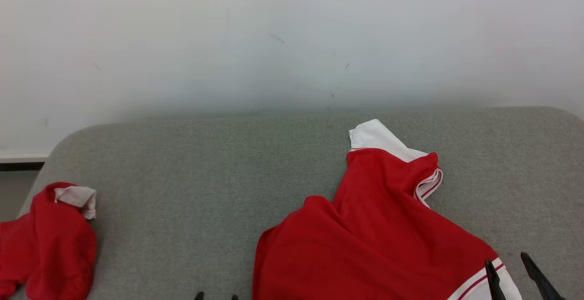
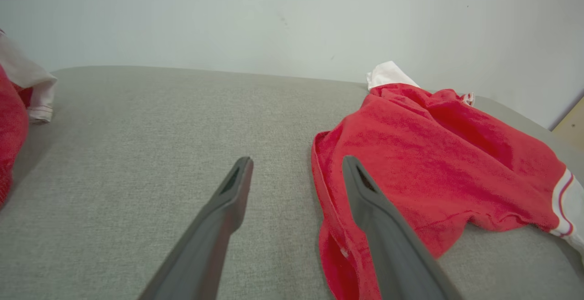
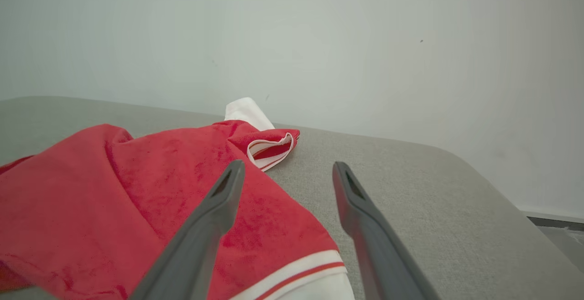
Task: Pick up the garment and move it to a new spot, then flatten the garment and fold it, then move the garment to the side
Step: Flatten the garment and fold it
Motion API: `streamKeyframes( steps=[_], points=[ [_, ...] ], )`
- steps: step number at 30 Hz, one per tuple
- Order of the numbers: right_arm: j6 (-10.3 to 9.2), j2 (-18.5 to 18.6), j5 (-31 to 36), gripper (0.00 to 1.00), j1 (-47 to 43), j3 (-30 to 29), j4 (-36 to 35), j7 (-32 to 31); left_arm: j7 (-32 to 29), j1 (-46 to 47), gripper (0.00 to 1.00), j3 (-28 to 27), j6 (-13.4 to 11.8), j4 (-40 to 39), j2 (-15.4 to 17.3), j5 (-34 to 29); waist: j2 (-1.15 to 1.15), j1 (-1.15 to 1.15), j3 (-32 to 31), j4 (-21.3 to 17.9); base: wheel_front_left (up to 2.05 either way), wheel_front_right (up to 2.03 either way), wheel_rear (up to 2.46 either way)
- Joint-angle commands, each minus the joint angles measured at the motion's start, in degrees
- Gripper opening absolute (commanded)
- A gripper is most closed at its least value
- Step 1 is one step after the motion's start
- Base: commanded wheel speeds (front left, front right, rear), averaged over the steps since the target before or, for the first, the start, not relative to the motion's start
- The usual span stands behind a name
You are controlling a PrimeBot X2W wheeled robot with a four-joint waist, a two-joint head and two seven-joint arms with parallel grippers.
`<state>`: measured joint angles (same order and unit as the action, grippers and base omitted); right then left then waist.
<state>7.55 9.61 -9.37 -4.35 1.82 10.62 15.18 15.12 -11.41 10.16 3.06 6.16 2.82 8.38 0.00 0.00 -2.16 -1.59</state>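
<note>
Just ahead of the right gripper (image 1: 506, 261) lies the red garment (image 1: 374, 236), sprawled on the grey bench (image 1: 182, 177), and what a rumple it is: folds running through the body, a striped white cuff (image 1: 429, 186) curled up at the far side and a white panel (image 1: 374, 136) poking out beyond it. That gripper is spread wide and empty, one finger above the garment's white-banded hem (image 3: 292, 270), the other above bare bench; contact with the cloth, I can't tell. Over to the left gripper (image 2: 296, 163), also splayed and carrying nothing, with the garment's near edge just to its right and plain bench straight ahead. So where are we? By my reading, early: nothing is gripped, the garment is neither flat nor folded, and the final shift to the side is yet to come. Whether this is already its new spot, the pictures don't say. The count: two grippers, both empty; two red garments, the second (image 1: 50, 240) bunched up well off to the left gripper's left near the bench edge; one bench.
</note>
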Motion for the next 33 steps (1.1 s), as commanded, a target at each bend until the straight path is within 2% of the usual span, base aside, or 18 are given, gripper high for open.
streamKeyframes(
  steps=[1, 8, 14, 20, 33],
  points=[
    [-0.13, 1.0, 0.2, 1.0, -1.4, 0.0, 1.6, -0.2, -0.4, 0.9, 1.0, 0.6, 0.2, 0.9, 0.2, -0.2, 0.0, 0.0, 0.2, -0.2, 0.0, 0.0, 0.0],
    [-0.13, 5.2, -3.0, 1.0, -3.8, 0.7, 5.8, -7.4, -7.1, 1.7, 1.0, 5.4, 1.7, 1.8, 0.2, 1.8, 0.0, 0.0, 1.6, -1.4, 0.0, 0.0, 0.0],
    [-0.13, 6.5, -6.0, 1.0, -5.1, 1.3, 8.3, -10.1, -11.5, 1.8, 1.0, 8.0, 2.7, 0.8, 0.8, 3.3, 0.0, 0.0, 3.4, -2.4, 0.0, 0.0, 0.0],
    [-0.13, 7.0, -8.4, 1.0, -4.9, 1.2, 11.5, -10.0, -13.4, 2.2, 1.0, 8.5, 2.9, -0.2, 1.7, 4.1, 0.0, 0.0, 4.7, -2.8, 0.0, 0.0, 0.0],
    [-0.13, 7.6, -14.2, 1.0, -0.3, 6.7, 18.4, -7.7, -14.6, 3.2, 1.0, 8.8, 2.6, -0.1, 2.4, 4.9, 0.0, 0.0, 6.1, -2.3, 0.0, 0.0, 0.0]
  ],
)
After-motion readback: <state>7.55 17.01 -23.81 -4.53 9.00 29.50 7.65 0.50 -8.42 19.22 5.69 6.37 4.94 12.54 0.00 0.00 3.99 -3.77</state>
